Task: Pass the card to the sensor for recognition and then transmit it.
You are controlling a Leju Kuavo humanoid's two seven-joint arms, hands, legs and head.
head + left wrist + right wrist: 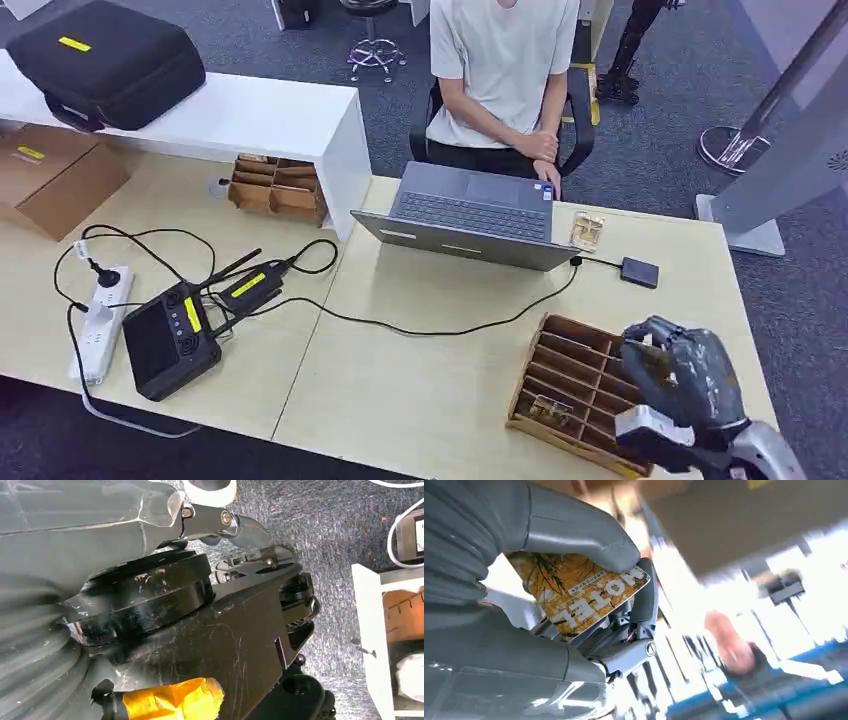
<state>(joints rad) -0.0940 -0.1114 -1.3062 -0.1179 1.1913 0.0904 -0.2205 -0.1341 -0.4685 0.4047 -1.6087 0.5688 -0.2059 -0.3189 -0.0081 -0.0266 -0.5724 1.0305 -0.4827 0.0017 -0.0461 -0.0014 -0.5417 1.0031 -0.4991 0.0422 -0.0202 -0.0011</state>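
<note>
My right hand (pixel 682 378) hovers over the near right end of the table, above a wooden slotted card rack (pixel 572 372). It pinches a yellow card (pixel 585 596) printed "HOTEL" between the thumb (pixel 579 530) and the dark fingers. The sensor (pixel 639 271), a small black box, lies on the table beyond the rack and is joined by a cable to the laptop (pixel 470 215). My left hand's grey cover (pixel 65 540) hangs beside the body over the carpet, and its fingers cannot be made out.
A person in a white shirt sits behind the laptop with hands (pixel 541 147) folded. Another card (pixel 548 408) lies in the rack. A clear holder (pixel 587 231) stands by the laptop. A controller (pixel 168 342), a power strip (pixel 101 322) and cables lie at the left.
</note>
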